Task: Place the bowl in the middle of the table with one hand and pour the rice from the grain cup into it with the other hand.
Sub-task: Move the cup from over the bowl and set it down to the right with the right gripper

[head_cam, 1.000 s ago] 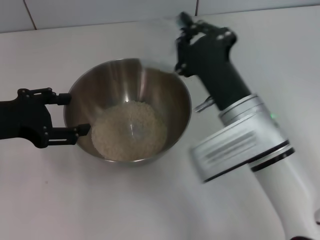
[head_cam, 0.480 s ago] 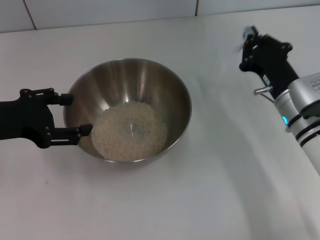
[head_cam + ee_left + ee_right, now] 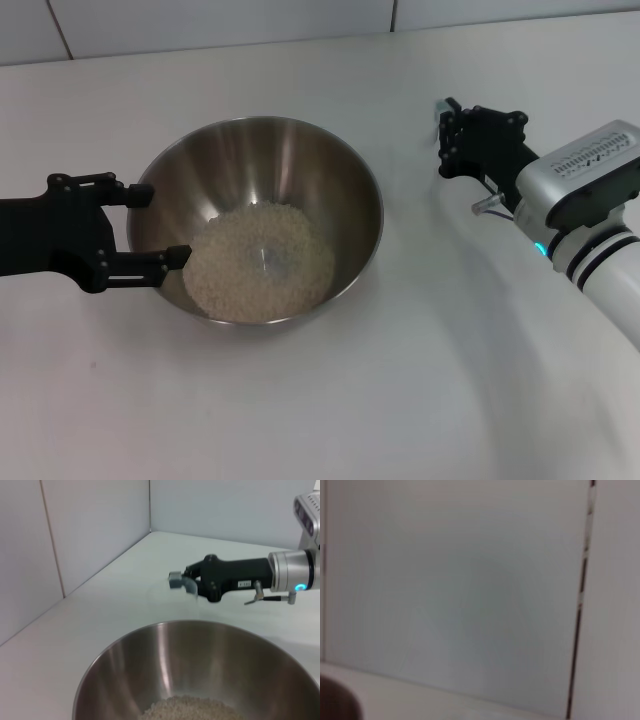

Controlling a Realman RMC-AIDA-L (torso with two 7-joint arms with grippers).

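I see the bowl (image 3: 262, 218) standing upright near the middle of the tabletop (image 3: 330, 400). The rice (image 3: 258, 262) lies in a pale heap on the bowl's floor.

Left hand (image 3: 158, 225): positioned at the bowl's left side, fingers spread wide. One finger sits beside the far part of the left rim, the other beside the near part; I cannot tell whether either touches the metal.

Right hand (image 3: 446, 140): located right of the bowl and well apart from it, above the tabletop. In the left wrist view the right hand (image 3: 186, 582) holds something clear, most likely the grain cup (image 3: 186, 586); its fingers are closed narrowly on it.
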